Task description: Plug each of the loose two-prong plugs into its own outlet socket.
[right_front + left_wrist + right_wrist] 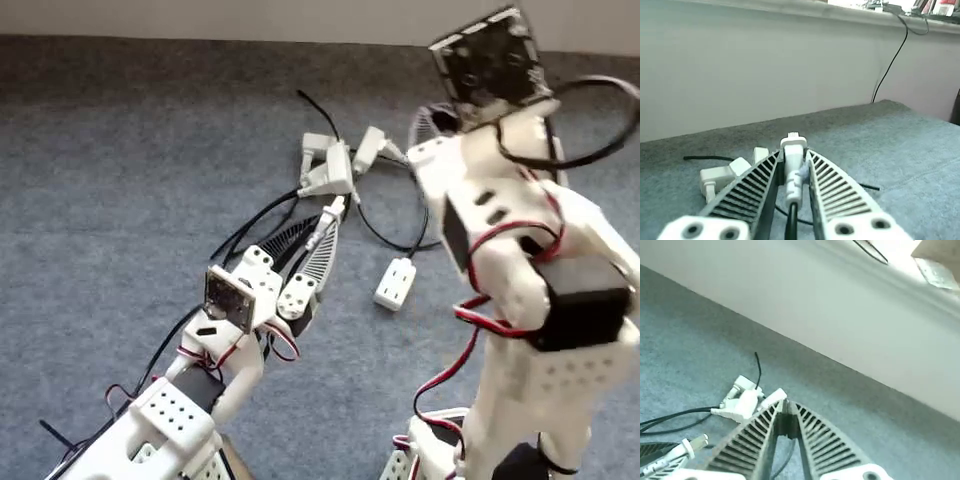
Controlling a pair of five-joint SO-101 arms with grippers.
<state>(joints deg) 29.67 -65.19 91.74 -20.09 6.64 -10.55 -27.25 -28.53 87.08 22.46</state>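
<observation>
Grey carpet is soft, so sockets will likely slide. Right gripper is closed and empty beside the outlet cluster; use it as the anchor. Left gripper clamps the white two-prong plug just short of the cluster. Square the prongs to the slots and push straight.

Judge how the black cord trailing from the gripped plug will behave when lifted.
Probably floppy: the cord lies in loose curves on the carpet. Thin, so likely light, trailing behind the plug in the left gripper.
</observation>
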